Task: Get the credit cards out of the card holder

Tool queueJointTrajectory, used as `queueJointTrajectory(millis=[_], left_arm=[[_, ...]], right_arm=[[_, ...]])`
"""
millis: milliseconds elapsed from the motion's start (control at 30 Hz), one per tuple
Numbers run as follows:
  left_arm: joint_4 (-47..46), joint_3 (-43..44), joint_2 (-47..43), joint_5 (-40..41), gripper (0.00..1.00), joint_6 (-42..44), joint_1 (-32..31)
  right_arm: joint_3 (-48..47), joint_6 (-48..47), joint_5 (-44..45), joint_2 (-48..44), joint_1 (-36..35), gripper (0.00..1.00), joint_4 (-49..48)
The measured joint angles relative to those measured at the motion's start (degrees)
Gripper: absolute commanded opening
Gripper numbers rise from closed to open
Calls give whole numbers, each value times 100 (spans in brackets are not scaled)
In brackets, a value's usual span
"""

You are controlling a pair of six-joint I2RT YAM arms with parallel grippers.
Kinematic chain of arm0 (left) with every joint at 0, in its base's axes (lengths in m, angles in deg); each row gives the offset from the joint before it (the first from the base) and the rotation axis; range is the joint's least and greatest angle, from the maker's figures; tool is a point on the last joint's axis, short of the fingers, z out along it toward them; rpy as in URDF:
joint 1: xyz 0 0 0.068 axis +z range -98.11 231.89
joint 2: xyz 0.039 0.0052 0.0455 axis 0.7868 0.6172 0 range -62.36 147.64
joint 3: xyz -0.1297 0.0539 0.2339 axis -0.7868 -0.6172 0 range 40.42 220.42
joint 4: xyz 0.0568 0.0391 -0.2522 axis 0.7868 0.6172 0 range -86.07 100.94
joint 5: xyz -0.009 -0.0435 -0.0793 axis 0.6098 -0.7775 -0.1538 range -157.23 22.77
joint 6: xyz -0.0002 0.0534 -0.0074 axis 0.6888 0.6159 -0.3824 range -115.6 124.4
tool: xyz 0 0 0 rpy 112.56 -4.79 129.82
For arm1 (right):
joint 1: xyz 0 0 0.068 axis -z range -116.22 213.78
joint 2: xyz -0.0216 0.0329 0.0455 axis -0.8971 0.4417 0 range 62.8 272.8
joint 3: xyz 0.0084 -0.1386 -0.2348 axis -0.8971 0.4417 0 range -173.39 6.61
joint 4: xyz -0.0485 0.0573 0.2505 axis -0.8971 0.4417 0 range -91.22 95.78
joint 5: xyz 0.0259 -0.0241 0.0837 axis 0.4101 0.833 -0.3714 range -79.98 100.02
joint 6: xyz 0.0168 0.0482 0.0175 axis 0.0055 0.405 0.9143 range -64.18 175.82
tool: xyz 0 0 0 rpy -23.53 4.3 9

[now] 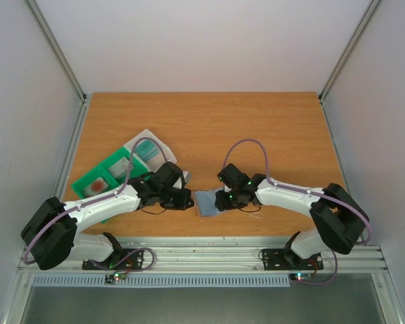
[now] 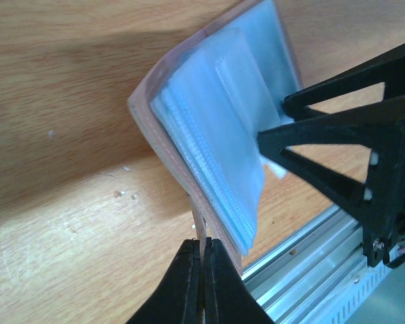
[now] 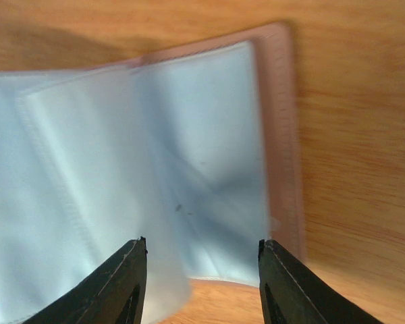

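The wooden table fills the overhead view, with both arms folded in low over its near half. The left arm runs from its base at the near-left corner up and inward, elbow out to the left and wrist turned toward the centre. The right arm mirrors it from the near-right corner, so the two wrists face each other and almost meet. Behind the left forearm lies a green compartment tray, and just beyond it a clear plastic box. Between the two wrists, close to the table's near edge, is the card holder, a pale grey-blue patch from above. The wrist cameras show it opened like a booklet, a pinkish cover around pale blue see-through leaves. Whether it touches the wood cannot be told. The left gripper has its fingers pressed together on the thin edge of the cover, holding that flap upright. The right gripper stands spread, one finger on either side of the open leaves but clamping nothing — its tips sit at the inner pockets. The credit cards cannot be told apart from the blue leaves.
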Motion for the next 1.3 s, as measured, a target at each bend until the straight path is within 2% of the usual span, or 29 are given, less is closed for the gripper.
queueJointTrajectory(millis=[100,200,333,500,700,967,1300], left_arm=[[11,155,118,-170,1,210,2],[33,321,249,-315,0,450,2],[114,402,282,-387,0,723,0],[214,402,304,-372,1,828,2],[278,372,304,-66,0,774,2],[269,260,293,249,0,527,39],[275,223,280,286,1,424,103]], right_arm=[[-7,35,411,-341,0,44,350],[-13,76,455,-542,0,44,529],[-13,164,149,-822,0,45,560],[-13,299,-420,-1049,0,54,129],[-52,315,-623,-866,0,55,-221],[-498,83,-916,66,0,67,-459],[-470,232,-1252,743,0,66,-754]])
